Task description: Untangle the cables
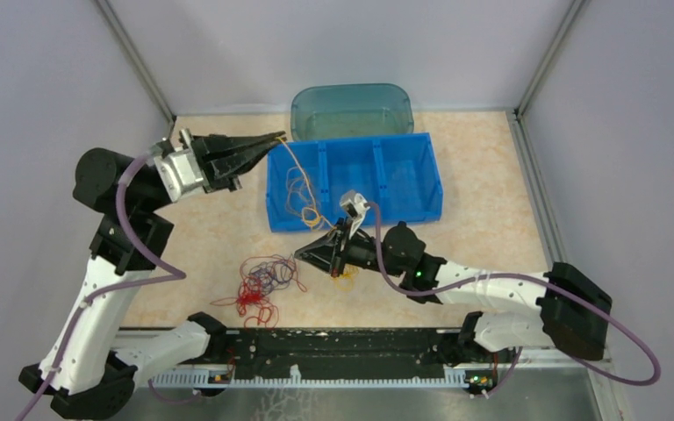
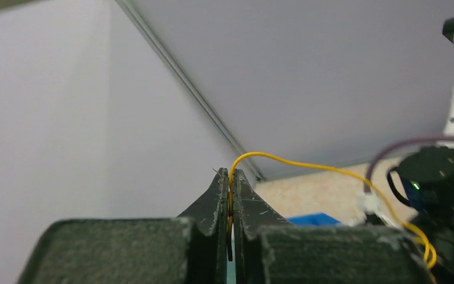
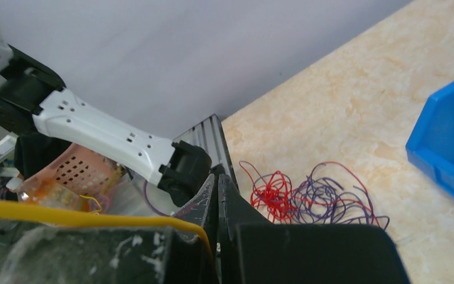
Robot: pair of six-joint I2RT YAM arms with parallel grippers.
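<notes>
The cables lie in two parts. A red and purple clump [image 1: 261, 282] rests on the table near the front; the right wrist view shows this clump [image 3: 307, 198] just beyond my fingers. A yellow cable [image 1: 298, 174] is stretched apart from it, running from my left gripper [image 1: 278, 138] down over the blue bin to my right gripper [image 1: 301, 255]. The left gripper [image 2: 231, 173] is raised and shut on the yellow cable [image 2: 307, 164], which arcs out of its tips. Well above the table, the right gripper [image 3: 217, 177] is shut too, with the yellow cable [image 3: 65, 216] dipping between its jaws.
A blue bin [image 1: 421, 180] with dividers stands at mid-table, and a teal translucent tub [image 1: 351, 110] sits behind it by the back wall. Grey walls close in the left, right and back. A black rail [image 1: 316, 351] runs along the near edge.
</notes>
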